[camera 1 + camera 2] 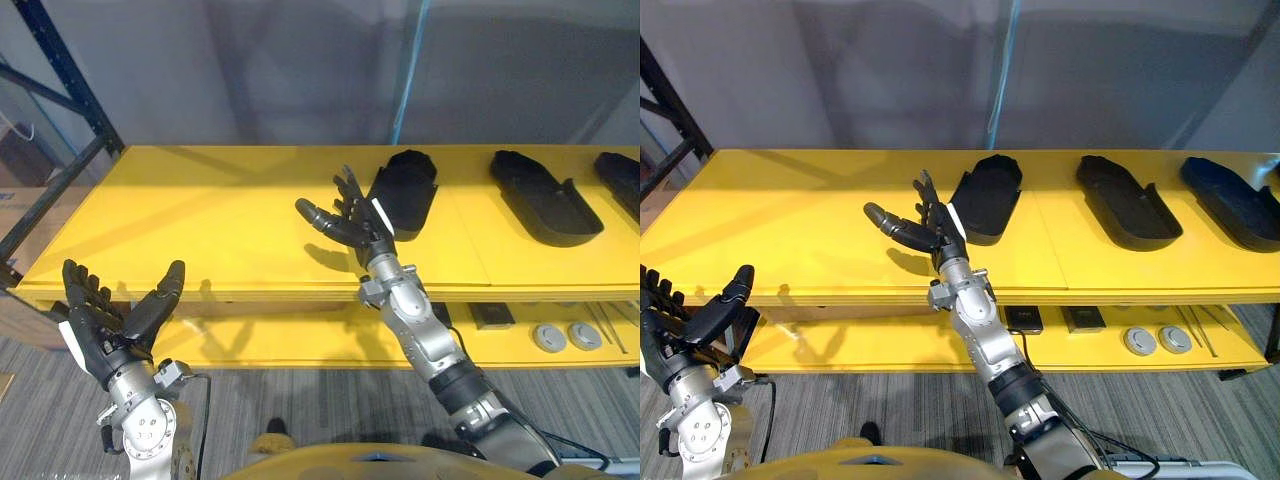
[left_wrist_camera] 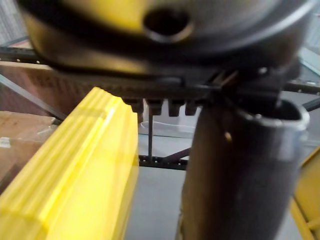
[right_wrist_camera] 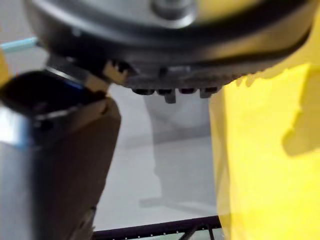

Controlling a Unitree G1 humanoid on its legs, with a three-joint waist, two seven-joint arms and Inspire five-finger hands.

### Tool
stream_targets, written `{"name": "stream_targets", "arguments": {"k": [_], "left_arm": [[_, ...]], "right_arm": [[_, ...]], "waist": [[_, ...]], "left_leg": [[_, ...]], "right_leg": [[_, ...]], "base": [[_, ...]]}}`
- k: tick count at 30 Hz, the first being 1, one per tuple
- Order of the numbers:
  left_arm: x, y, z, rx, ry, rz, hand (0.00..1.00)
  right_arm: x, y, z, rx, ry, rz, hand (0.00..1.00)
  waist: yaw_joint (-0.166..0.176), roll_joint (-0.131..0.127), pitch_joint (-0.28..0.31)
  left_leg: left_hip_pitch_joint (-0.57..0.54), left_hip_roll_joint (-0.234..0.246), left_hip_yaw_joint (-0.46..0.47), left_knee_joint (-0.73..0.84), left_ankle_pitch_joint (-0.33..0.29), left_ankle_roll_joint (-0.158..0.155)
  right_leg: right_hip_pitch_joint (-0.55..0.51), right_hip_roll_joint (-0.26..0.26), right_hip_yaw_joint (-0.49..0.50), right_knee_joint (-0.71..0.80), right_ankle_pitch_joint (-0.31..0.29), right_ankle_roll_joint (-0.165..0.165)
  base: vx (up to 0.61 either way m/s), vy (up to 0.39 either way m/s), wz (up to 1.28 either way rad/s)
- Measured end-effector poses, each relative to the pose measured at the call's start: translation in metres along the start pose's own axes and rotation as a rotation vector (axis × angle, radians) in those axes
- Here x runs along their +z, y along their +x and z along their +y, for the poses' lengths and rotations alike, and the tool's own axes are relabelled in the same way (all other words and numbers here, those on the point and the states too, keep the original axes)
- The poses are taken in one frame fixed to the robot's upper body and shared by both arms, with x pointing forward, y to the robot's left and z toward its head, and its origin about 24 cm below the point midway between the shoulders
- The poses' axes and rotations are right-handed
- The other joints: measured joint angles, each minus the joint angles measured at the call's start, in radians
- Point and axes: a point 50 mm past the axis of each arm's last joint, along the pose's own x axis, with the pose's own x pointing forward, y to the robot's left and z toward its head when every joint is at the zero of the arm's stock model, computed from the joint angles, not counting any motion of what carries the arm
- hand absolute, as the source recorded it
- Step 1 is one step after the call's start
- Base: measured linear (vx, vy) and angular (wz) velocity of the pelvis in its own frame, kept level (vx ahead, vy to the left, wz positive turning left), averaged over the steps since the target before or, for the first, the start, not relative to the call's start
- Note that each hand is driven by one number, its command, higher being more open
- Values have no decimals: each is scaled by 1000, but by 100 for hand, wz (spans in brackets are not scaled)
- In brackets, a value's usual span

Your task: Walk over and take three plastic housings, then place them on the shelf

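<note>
Left eye view: the right hand is hovering over the shelf, fingers spread and empty. The nearest housing is lying just to their right, its long axis running away from the robot. A second housing and a third housing are lying farther right. The left hand, also open and empty, is hanging well apart at the shelf's front.

Right wrist view: yellow shelf is showing beside the empty hand.

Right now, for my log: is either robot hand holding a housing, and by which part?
Nothing held: right robot hand and left robot hand are both open.
</note>
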Motion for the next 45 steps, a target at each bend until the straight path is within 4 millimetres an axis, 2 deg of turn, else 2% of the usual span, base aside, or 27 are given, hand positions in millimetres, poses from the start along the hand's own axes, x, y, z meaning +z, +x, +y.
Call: {"name": "stream_targets", "arguments": {"k": [4,7,14,21,26,32,37,45], "left_arm": [[-6,-3,-5,-38,-71,40,100],[-7,-6,-17,-94,-140,49,100],[-10,-16,-53,-245,-244,91,100],[-11,-17,-55,-247,-249,99,100],[-17,-20,-57,-255,-274,141,100],[-19,-23,-59,-268,-276,155,100],[-20,-26,-65,-300,-277,170,100],[-20,-28,-67,-313,-281,177,100]], "right_arm": [[-16,3,19,-37,-76,75,100],[-25,3,25,-97,-120,123,100],[-14,18,25,-294,-228,75,100],[-10,18,22,-375,-313,21,100],[-10,17,20,-403,-316,17,100],[-12,16,21,-378,-315,25,100],[-14,13,26,-345,-312,29,100],[-16,12,24,-344,-314,36,100]], "waist": [[3,-2,4],[8,-1,10],[5,16,40],[-2,17,42],[-5,32,53],[-10,33,54],[-32,34,55],[-34,35,54]], "left_leg": [[-5,-3,-11,0,4,3],[-7,-4,-14,0,7,4],[-15,-3,-18,0,16,5],[-24,-3,-4,1,19,7],[-5,0,15,0,15,2],[13,7,43,0,11,-1],[17,9,58,1,10,-1],[32,12,79,1,1,-5]], "right_leg": [[1,-2,-12,0,0,-1],[1,-3,-18,1,-2,-2],[-6,-3,-21,-1,-4,-6],[-22,-2,-3,0,7,3],[-19,-3,21,1,7,3],[-21,-1,45,1,8,0],[-27,-1,62,1,11,-1],[-27,0,84,1,13,-1]], "base": [[8,-1,7],[-6,-1,1],[-10,1,1],[37,-12,-5],[11,-12,-11],[-11,-8,-15],[4,-4,-8],[17,-4,-9]]}}
